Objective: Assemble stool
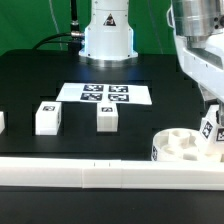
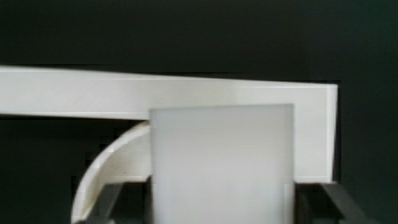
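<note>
The round white seat disc lies at the exterior view's right, against the white rails, hollow ribbed side up. My gripper hangs over its far right edge, shut on a white leg block with a tag. In the wrist view the leg block stands upright between my dark fingers, with the gripper closed on its sides. The disc's curved rim shows beside the block. Two more leg blocks stand loose on the black table.
The marker board lies in the middle, in front of the robot base. A long white rail runs along the front edge; it also shows in the wrist view. A white piece is cut off at the exterior view's left.
</note>
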You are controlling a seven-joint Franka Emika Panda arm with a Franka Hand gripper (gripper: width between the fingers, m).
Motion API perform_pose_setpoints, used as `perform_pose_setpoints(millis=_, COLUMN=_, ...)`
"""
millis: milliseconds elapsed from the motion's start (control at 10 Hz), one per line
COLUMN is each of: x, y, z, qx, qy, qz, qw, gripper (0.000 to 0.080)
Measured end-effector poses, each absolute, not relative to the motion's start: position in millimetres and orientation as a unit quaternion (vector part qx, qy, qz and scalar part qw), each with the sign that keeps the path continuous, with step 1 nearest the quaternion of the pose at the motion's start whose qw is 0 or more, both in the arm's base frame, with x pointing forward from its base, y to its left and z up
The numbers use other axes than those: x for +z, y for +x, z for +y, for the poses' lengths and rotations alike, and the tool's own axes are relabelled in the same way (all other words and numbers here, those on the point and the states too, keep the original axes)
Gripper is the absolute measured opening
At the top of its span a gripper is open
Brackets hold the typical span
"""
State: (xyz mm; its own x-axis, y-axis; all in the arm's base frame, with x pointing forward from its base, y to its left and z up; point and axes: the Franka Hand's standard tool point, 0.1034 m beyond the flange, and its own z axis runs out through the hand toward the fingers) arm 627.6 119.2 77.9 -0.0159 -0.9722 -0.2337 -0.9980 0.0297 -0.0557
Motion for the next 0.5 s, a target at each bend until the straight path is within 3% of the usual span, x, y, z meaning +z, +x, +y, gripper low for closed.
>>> perform_pose_setpoints(millis=300, x=79.2, y=628, z=118, qx=0.072, qy=-0.657, qz=0.744, qw=0.101, gripper=0.0337)
perform_pose_setpoints(millis=400, x=80.4, y=629, z=119, qx=0.070, qy=-0.666, qz=0.736, qw=0.102, gripper=0.0412)
perform_pose_setpoints(millis=500, x=89.2, y=629, z=123, qx=0.069, qy=-0.694, qz=0.709, qw=0.105, gripper=0.0412)
